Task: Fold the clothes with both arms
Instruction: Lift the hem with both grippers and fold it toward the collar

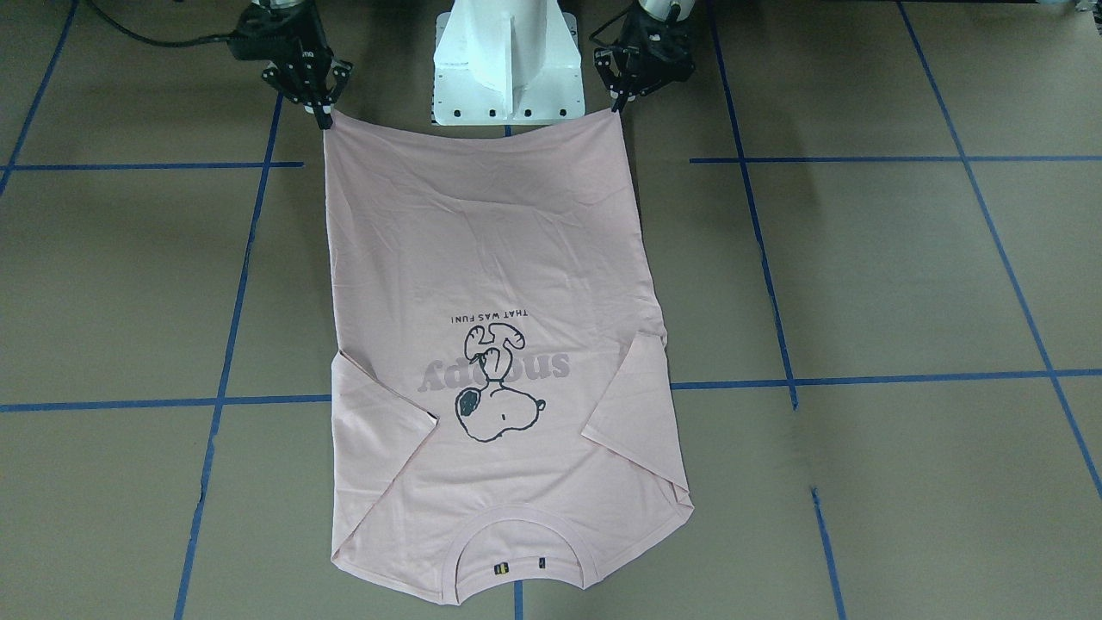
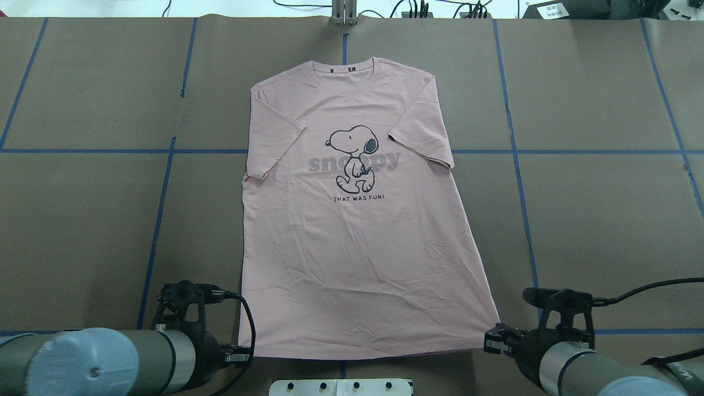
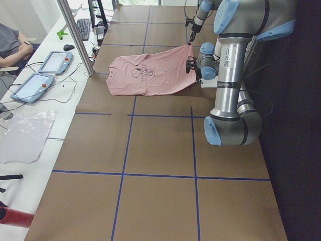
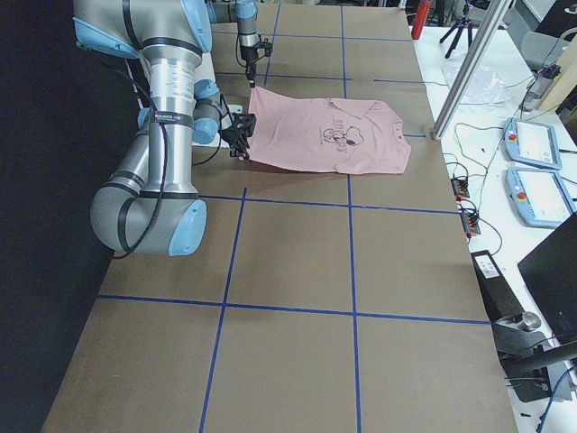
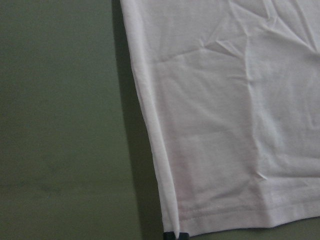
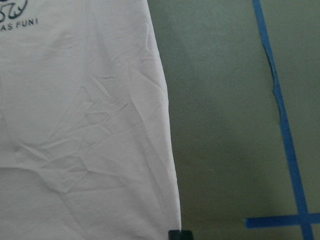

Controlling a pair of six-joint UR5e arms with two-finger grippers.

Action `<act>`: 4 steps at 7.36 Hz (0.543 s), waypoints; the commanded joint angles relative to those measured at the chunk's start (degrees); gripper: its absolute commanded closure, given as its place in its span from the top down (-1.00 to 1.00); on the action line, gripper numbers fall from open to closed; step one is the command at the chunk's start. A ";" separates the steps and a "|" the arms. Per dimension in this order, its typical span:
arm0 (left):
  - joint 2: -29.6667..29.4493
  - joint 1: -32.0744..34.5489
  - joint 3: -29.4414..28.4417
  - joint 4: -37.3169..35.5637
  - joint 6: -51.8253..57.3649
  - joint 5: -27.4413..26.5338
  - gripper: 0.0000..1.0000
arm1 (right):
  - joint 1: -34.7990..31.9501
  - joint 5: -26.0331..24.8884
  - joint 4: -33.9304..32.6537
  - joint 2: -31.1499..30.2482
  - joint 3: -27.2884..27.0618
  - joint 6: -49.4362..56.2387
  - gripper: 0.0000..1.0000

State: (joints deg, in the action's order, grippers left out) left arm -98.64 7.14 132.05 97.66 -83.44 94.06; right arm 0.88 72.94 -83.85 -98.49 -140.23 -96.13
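Note:
The pale pink T-shirt [image 2: 352, 247] lies flat and face up on the brown table, collar [image 2: 346, 69] at the far side and hem toward the robot's base. Its cartoon dog print [image 2: 352, 157] faces up and both sleeves are folded inward. My left gripper [image 1: 617, 109] is shut on one hem corner, and its dark fingertip [image 5: 175, 235] shows at that corner in the left wrist view. My right gripper [image 1: 325, 122] is shut on the other hem corner, with a fingertip [image 6: 180, 235] at the shirt's edge. Both corners look slightly raised off the table.
The white pedestal base [image 1: 508, 69] stands between the two grippers, just behind the hem. Blue tape lines [image 1: 758, 250] cross the brown table. A side bench holds tablets [image 3: 32, 86] and a seated person [image 3: 12, 45]; a metal post [image 3: 75, 35] rises at the table's far edge.

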 commanded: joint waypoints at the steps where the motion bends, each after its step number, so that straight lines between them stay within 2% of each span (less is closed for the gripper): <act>1: -3.81 6.61 16.95 -18.64 3.71 7.95 -1.00 | -2.87 9.35 -17.84 1.00 -19.29 0.24 -1.00; 2: -10.19 12.57 19.45 -26.39 3.98 13.38 -1.00 | -8.12 16.29 -19.93 4.58 -20.07 1.03 -1.00; 3: -13.48 13.59 18.78 -28.47 4.34 14.65 -1.00 | -10.08 16.79 -20.21 4.79 -19.91 5.12 -1.00; 4: -13.77 13.86 16.95 -28.49 8.60 14.58 -1.00 | -11.67 16.97 -20.30 5.06 -18.77 7.69 -1.00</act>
State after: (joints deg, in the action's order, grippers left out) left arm -110.20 19.55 149.92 71.29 -78.38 107.42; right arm -8.16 88.48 -103.24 -94.18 -159.36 -91.94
